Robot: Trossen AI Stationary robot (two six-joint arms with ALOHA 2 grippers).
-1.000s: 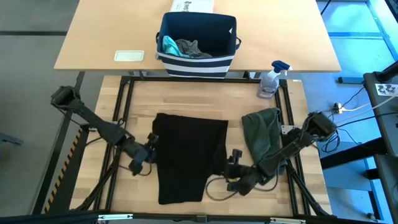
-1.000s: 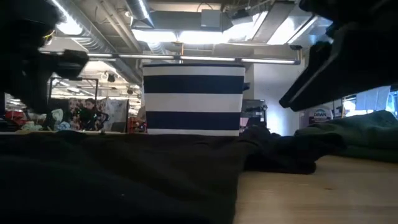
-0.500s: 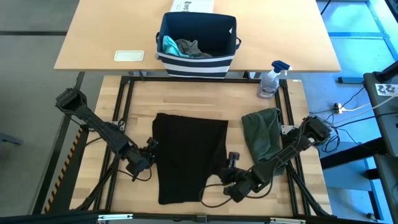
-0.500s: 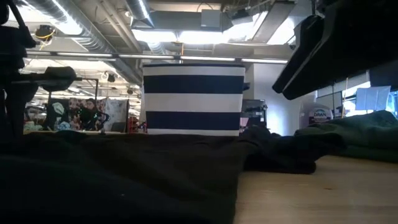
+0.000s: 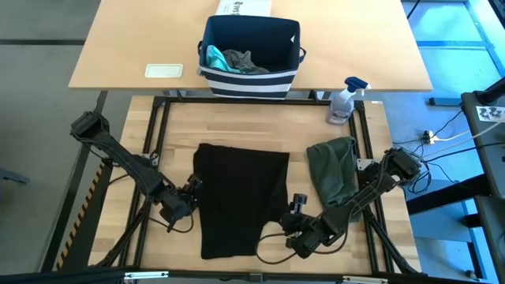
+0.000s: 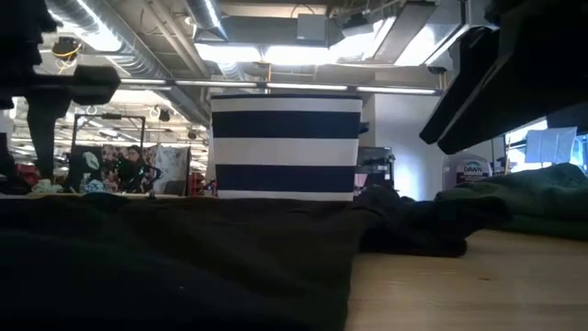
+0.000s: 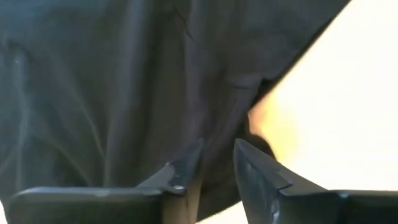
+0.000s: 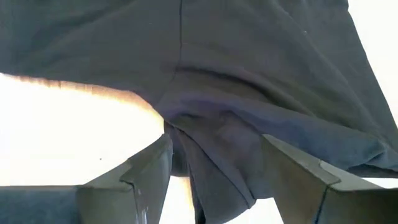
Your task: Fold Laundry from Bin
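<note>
2 garments on counter (image 5: 237, 126): black tee (image 5: 237, 197) centre, olive piece (image 5: 331, 170) at 3. Bin (image 5: 251, 49) at 12 w/ 2 more. Left hand (image 5: 192, 195) slightly apart, empty; right hand (image 5: 289, 217) wide, empty.

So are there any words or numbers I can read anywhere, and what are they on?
"DAWN": on the spray bottle on the table in the low view.
White box behind the bin: dark print, too small to read.
Spray bottle: rest of label too small to read.

The left end effector (image 5: 192, 192) has parted slightly at the black T-shirt's (image 5: 241, 197) edge.
</note>
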